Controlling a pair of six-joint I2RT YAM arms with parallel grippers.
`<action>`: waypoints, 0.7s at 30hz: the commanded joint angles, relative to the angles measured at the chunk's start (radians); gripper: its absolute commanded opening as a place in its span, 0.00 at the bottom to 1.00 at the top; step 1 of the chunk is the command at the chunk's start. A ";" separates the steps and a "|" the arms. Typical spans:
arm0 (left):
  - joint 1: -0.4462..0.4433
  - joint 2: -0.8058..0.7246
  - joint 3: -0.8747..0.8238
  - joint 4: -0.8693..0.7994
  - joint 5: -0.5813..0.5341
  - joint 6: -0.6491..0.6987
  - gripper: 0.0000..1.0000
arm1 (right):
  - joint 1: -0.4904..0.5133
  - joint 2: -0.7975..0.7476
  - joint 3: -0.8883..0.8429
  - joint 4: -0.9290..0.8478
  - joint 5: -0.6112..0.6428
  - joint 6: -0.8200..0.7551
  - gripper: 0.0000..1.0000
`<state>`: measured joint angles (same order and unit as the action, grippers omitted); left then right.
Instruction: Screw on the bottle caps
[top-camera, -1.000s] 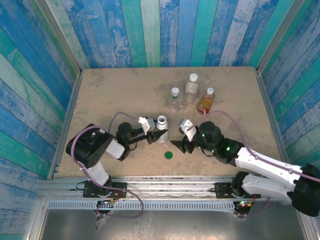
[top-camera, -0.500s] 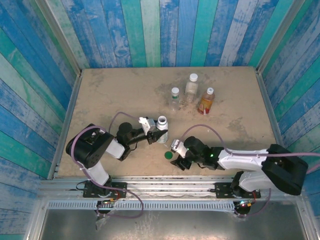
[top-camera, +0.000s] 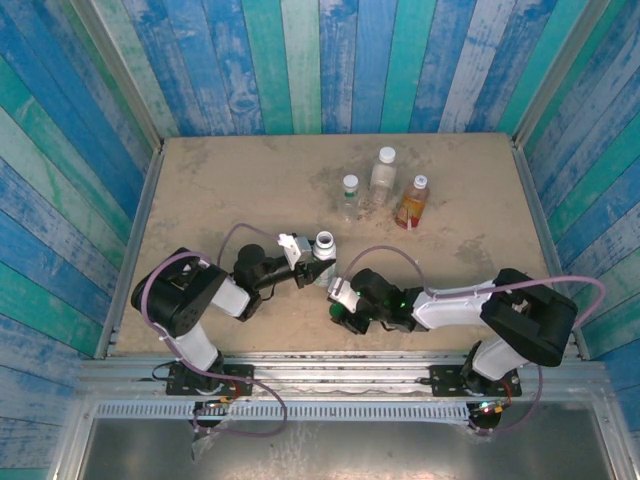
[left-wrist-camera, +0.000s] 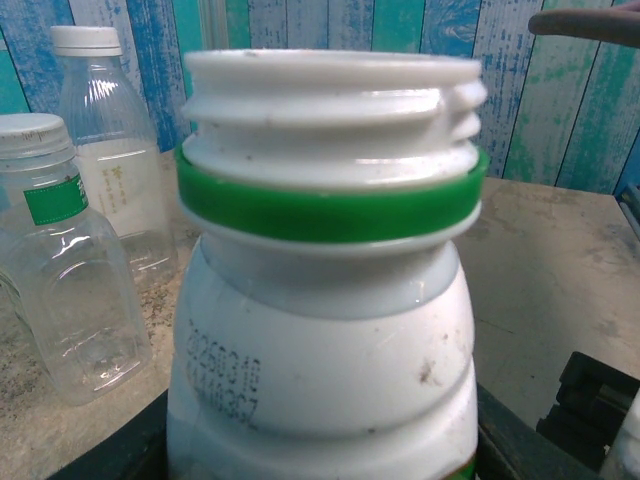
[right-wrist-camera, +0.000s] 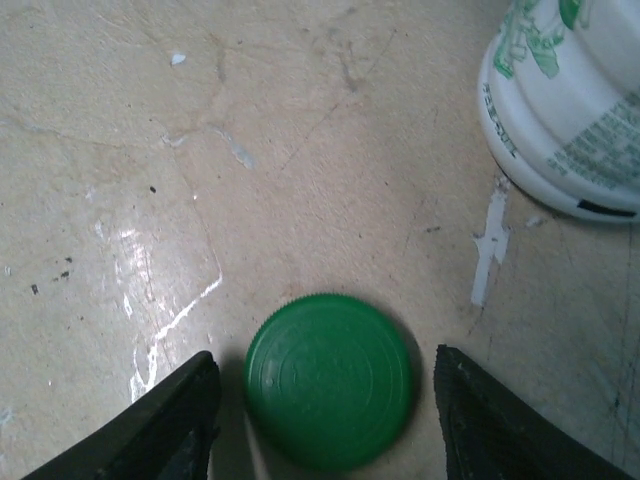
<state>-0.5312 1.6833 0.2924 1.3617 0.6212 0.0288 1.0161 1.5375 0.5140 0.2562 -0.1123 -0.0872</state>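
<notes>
The right end effector (right-wrist-camera: 325, 385) hangs low over the bench (top-camera: 220, 180) with its jaws parted. Its two dark fingers (right-wrist-camera: 175, 425) stand on either side of the green cap (right-wrist-camera: 330, 378). The cap lies flat on the bench between them, with a thin gap on either side, so nothing is gripped. Just beyond the cap, up and to the right in the right wrist view, stands the base of the white bottle (right-wrist-camera: 565, 110) with its green print. In the top view the right end effector (top-camera: 340, 303) sits just beside that bottle (top-camera: 324, 262), near the front middle of the bench. The left end effector (top-camera: 316, 271) is closed around the bottle's upper body and holds it upright. In the left wrist view the bottle (left-wrist-camera: 325, 300) has an open threaded neck with a green ring under the threads, and dark fingers (left-wrist-camera: 515, 440) press at its sides. Well apart, toward the back of the bench, a small clear bottle (top-camera: 349, 197), a tall clear bottle (top-camera: 383, 175) and an amber bottle (top-camera: 413, 202) stand close together. Each of them has a pale cap (top-camera: 386, 153) on it. Blue and green plank walls (top-camera: 300, 60) enclose the bench.
</notes>
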 joint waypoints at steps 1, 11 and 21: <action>-0.004 -0.039 0.004 -0.052 -0.013 0.010 0.51 | 0.011 0.024 0.009 -0.033 -0.012 -0.014 0.52; -0.003 -0.035 0.006 -0.054 -0.011 0.011 0.51 | 0.016 -0.005 0.022 -0.055 0.001 -0.013 0.38; -0.004 -0.039 0.005 -0.062 -0.006 0.019 0.52 | 0.006 -0.281 0.044 -0.223 0.086 0.028 0.36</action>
<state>-0.5320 1.6814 0.2947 1.3556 0.6201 0.0303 1.0233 1.3369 0.5278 0.1253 -0.0662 -0.0765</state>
